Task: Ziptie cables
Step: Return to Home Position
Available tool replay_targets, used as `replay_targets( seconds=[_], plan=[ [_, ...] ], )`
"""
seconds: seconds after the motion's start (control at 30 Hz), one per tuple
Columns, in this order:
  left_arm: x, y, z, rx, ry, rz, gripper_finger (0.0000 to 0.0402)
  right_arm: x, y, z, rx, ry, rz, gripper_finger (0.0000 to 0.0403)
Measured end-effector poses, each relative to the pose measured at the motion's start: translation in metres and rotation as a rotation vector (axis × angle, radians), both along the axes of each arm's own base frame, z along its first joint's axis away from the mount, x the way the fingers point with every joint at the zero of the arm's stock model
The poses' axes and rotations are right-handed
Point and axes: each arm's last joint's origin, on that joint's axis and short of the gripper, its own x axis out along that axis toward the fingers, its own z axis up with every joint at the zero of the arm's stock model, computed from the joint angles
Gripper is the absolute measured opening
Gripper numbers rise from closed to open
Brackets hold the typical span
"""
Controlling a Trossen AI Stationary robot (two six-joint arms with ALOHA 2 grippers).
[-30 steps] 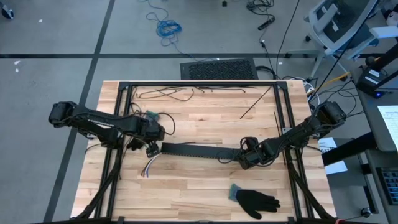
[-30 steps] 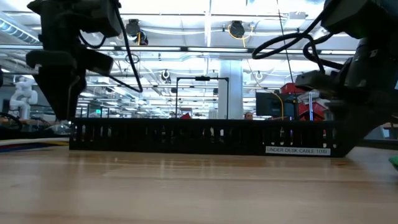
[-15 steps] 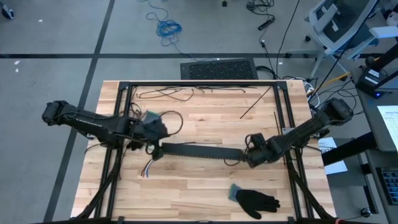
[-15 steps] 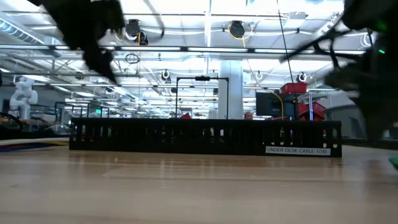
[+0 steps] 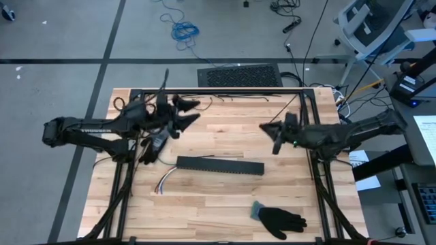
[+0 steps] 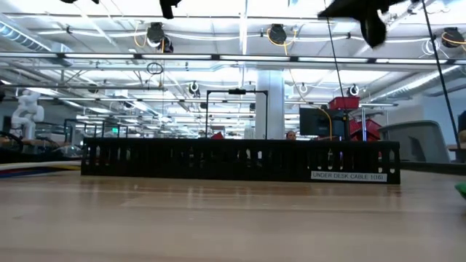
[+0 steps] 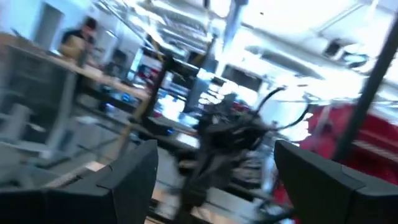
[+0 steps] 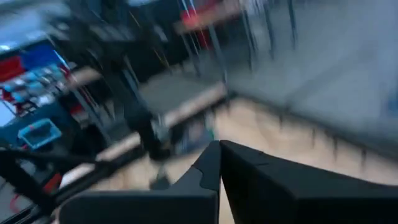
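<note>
Dipping low on the way home could hook the thin black strands (image 5: pixel 216 98) beneath your left fingers (image 7: pixel 124 183), spread wide and empty; your right fingers (image 8: pixel 280 186), pressed together, hold nothing.

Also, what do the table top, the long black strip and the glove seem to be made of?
Table top: pale wood in glued strips, grain showing, a slight sheen in the low view.
Black strip: probably matte plastic, with moulded slots along its wall.
Glove: likely dark knit fabric with a teal cuff; any coating cannot be told.
</note>
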Motion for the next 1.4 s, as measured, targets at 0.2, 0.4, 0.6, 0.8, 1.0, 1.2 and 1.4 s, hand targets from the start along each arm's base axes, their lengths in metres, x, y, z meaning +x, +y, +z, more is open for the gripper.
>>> replay_targets(
  seconds=[0.2, 0.4, 0.6, 0.8, 1.0, 1.2, 1.4],
  plan=[
    [-0.017, 0.013, 0.003, 0.007, 0.074, 0.207, 0.0302, -0.024, -0.011, 0.040, -0.245, -0.197, 0.002, 0.0000],
    [-0.020, 0.016, 0.000, 0.009, 0.119, 0.264, 0.0302, -0.054, -0.016, 0.060, -0.228, -0.367, 0.018, 0.0000],
    [-0.019, 0.033, 0.009, 0.296, 0.170, 0.348, 0.0302, -0.055, -0.014, 0.054, -0.256, -0.304, 0.140, 0.0000],
    [-0.021, 0.044, -0.015, 0.319, 0.336, 0.258, 0.0302, -0.043, -0.011, 0.030, -0.190, -0.097, 0.179, 0.0000],
    [-0.029, 0.038, -0.061, 0.199, 0.296, 0.205, 0.0301, -0.042, -0.009, 0.029, -0.134, -0.117, 0.202, 0.0000],
    [-0.055, 0.025, -0.087, 0.139, 0.156, 0.343, 0.0301, -0.045, -0.007, 0.028, -0.133, -0.105, 0.226, 0.0000],
    [-0.070, 0.009, -0.105, 0.135, 0.312, 0.361, 0.0301, -0.045, -0.007, 0.023, -0.146, -0.045, 0.231, 0.0000]
  ],
)
